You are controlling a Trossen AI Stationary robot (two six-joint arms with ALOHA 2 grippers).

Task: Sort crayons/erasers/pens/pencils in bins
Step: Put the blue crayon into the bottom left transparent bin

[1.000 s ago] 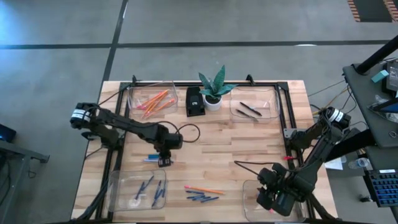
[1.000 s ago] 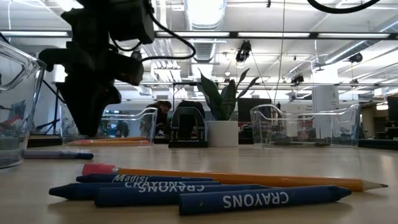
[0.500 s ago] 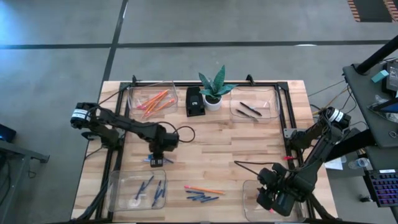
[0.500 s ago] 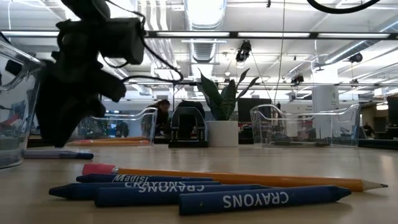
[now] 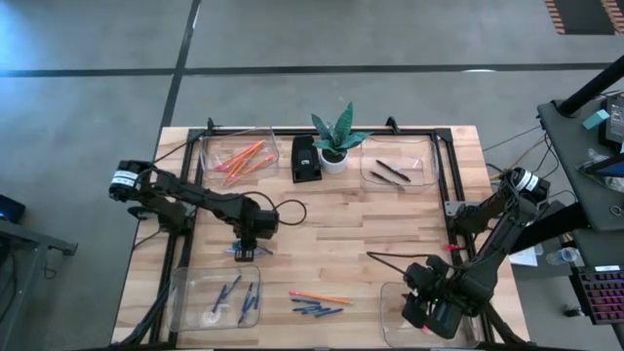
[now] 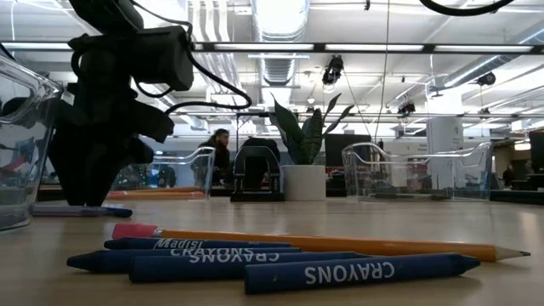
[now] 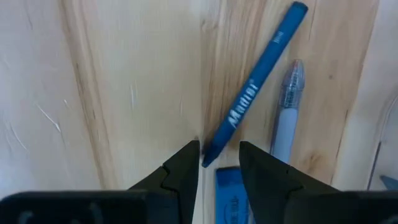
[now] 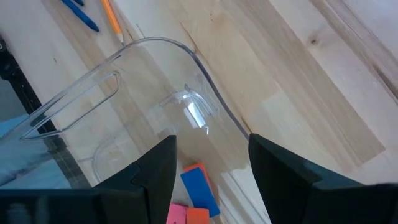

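Note:
My left gripper (image 5: 246, 252) is down at the table left of its middle, open. In the left wrist view its fingers (image 7: 219, 149) stand on either side of the lower end of a loose blue crayon (image 7: 255, 93), which lies flat. A blue-and-clear pen (image 7: 288, 118) lies beside the crayon, and a blue block (image 7: 231, 190) shows between the fingers. Whether the fingers touch anything I cannot tell. My right gripper (image 5: 429, 312) hangs open over the near-right bin (image 8: 155, 68), which holds erasers (image 8: 198, 185). More crayons (image 5: 317, 310) and a pencil (image 5: 320, 296) lie loose near the near edge.
The far-left bin (image 5: 239, 156) holds orange pencils, the far-right bin (image 5: 395, 171) dark pens, and the near-left bin (image 5: 214, 297) blue crayons. A potted plant (image 5: 334, 146) and a small black box (image 5: 305, 159) stand at the far edge. Cables loop beside the grippers.
My left gripper has moved a little toward the table's left edge and come down, until its fingertips reach the table beside the pen and crayon. The loose sticks near the near edge have stayed where they were.

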